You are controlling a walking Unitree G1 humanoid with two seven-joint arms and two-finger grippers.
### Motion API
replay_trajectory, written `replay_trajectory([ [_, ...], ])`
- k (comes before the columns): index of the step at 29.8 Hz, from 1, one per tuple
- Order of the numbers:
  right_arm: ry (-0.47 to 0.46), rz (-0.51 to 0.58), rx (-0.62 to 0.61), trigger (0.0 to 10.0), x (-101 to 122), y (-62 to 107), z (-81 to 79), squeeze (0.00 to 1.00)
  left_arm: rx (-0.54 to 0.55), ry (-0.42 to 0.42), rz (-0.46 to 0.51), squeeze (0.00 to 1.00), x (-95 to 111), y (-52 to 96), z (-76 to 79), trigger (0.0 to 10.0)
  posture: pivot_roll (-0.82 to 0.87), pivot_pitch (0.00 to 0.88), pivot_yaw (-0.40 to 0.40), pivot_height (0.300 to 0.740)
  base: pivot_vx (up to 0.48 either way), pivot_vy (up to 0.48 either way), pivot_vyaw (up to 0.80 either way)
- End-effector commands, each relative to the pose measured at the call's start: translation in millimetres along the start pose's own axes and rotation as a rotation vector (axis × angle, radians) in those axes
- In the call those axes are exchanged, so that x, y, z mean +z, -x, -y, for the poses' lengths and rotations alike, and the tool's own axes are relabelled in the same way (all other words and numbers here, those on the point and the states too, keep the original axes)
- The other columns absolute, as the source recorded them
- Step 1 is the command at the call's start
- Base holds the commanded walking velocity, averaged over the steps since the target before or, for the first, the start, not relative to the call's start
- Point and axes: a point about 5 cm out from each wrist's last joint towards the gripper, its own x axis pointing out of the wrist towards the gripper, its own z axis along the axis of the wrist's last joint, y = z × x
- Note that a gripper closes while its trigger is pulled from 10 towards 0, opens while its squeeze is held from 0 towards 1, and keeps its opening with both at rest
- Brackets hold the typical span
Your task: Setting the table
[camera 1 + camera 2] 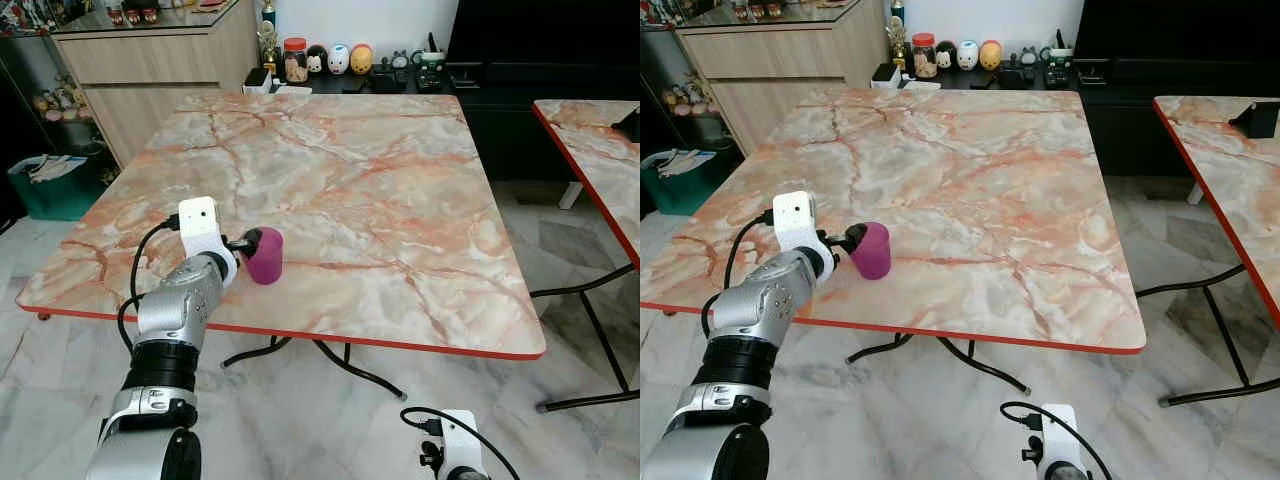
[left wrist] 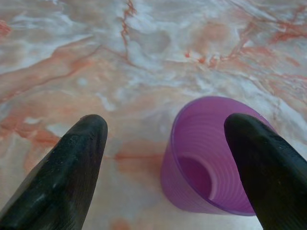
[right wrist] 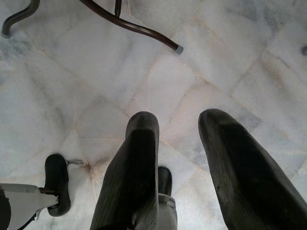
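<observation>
Left gripper (image 2: pixel 165 158) spread wide at the cup (image 1: pixel 265 256), near-left on the table (image 1: pixel 400 200): looks like placing. Next, probably back off cleanly. Right gripper (image 3: pixel 177 158) hangs parted.

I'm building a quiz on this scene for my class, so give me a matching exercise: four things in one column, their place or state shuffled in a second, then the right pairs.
Things:
1. purple cup
2. left gripper
3. right gripper
4. teal bin

Places or states:
A. hangs low over the tiled floor
B. stands on the floor beside the wooden cabinet
C. stands upright on the marble table, near its front edge
D. fingers open, at the cup, one finger over its rim

Pairs: 1-C, 2-D, 3-A, 4-B
</observation>
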Motion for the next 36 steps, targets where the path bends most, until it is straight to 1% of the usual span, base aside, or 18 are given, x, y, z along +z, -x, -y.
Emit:
replay_trajectory([
  [1,-0.002,-0.008,0.005,10.0,-2.1,0.3,-1.6,0.0,0.001,-0.001,-0.014,0.0,-1.5,-0.2,1.1,10.0,-0.02,0.0,0.058,0.74,0.0,0.0,0.0],
  [8,-0.002,-0.009,0.007,10.0,-2.6,0.4,-1.8,0.0,0.017,0.001,-0.024,0.0,-5.6,-1.6,2.0,10.0,-0.02,0.0,0.061,0.74,0.0,0.0,0.0],
  [12,-0.003,-0.01,0.008,10.0,-2.8,0.4,-1.9,0.0,0.018,0.005,-0.034,0.0,-9.2,-2.0,4.8,7.1,-0.02,0.0,0.061,0.74,0.0,0.0,0.0],
  [13,-0.002,-0.01,0.008,10.0,-2.7,0.4,-1.9,0.0,0.018,0.005,-0.035,0.0,-9.3,-2.0,4.9,7.1,-0.02,0.0,0.061,0.74,0.0,0.0,0.0],
  [14,-0.003,-0.011,0.008,10.0,-2.7,0.4,-1.9,0.0,0.021,0.007,-0.036,0.0,-9.7,-2.0,4.8,4.5,-0.02,0.0,0.06,0.74,0.0,0.0,0.0],
  [15,-0.003,-0.011,0.007,10.0,-2.7,0.3,-1.9,0.0,0.024,0.009,-0.038,0.0,-10.4,-2.2,4.7,3.9,-0.02,0.0,0.06,0.74,0.0,0.0,0.0],
  [21,-0.004,-0.012,0.006,10.0,-2.6,0.3,-1.7,0.0,0.031,0.012,-0.04,0.0,-11.5,-2.2,4.3,4.0,-0.02,0.0,0.059,0.74,0.0,0.0,0.0],
  [23,-0.002,-0.012,0.007,10.0,-2.6,0.3,-1.7,0.0,0.034,0.014,-0.038,0.0,-11.2,-2.0,3.6,3.8,-0.02,0.0,0.059,0.74,0.0,0.0,0.0],
  [24,-0.003,-0.012,0.007,10.0,-2.6,0.3,-1.7,0.0,0.035,0.014,-0.037,0.0,-11.2,-1.9,3.3,2.6,-0.02,0.0,0.059,0.74,0.0,0.0,0.0],
  [25,-0.003,-0.012,0.007,10.0,-2.5,0.3,-1.7,0.0,0.036,0.015,-0.037,0.0,-11.0,-1.9,3.2,1.8,-0.02,0.0,0.057,0.74,0.0,0.0,0.0],
  [27,-0.001,-0.012,0.008,10.0,-2.3,0.2,-1.5,0.0,0.038,0.015,-0.035,0.0,-10.7,-1.9,2.8,1.4,-0.02,0.0,0.057,0.74,0.0,0.0,0.0],
  [33,-0.001,-0.011,0.009,10.0,-2.0,0.2,-1.7,0.0,0.04,0.012,-0.038,0.0,-11.2,-1.7,1.8,1.6,-0.02,0.0,0.056,0.74,0.0,0.0,0.0],
  [36,-0.001,-0.011,0.009,10.0,-2.0,0.2,-1.8,0.0,0.039,0.01,-0.039,0.0,-11.0,-1.7,1.7,1.6,-0.02,0.0,0.056,0.74,0.0,0.0,0.0],
])
